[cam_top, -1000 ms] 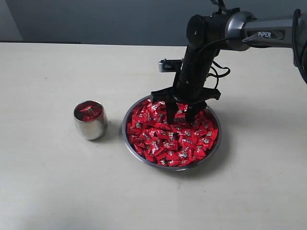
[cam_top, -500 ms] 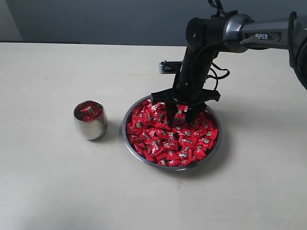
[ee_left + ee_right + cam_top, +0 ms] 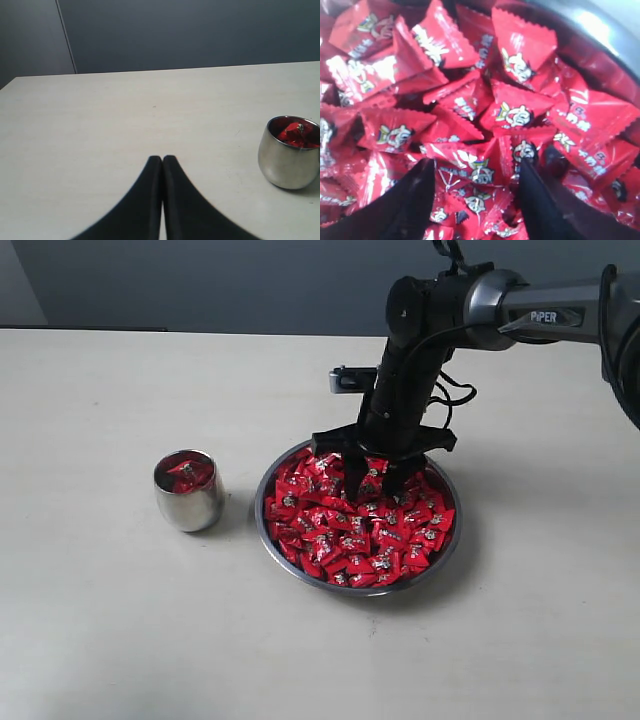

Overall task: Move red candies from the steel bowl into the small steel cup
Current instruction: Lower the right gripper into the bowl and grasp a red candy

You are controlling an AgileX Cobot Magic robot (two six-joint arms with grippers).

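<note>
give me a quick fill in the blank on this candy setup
1. The right hand, its fingers ___, is down at the red candies in the steel bowl.
2. The left hand is ___.
3. In the exterior view, the small steel cup stands to the ___ of the bowl.
Missing words: open; shut; left.

Exterior camera: high, angled down across the table (image 3: 100,640), set back enough to take in the whole work area.
Left wrist camera: low, near level, facing along the tabletop. It shares the small steel cup (image 3: 289,152) with the exterior view.
Right wrist camera: very close, aimed down into the red candies (image 3: 470,100) in the steel bowl (image 3: 605,30), which the exterior view also shows.
</note>
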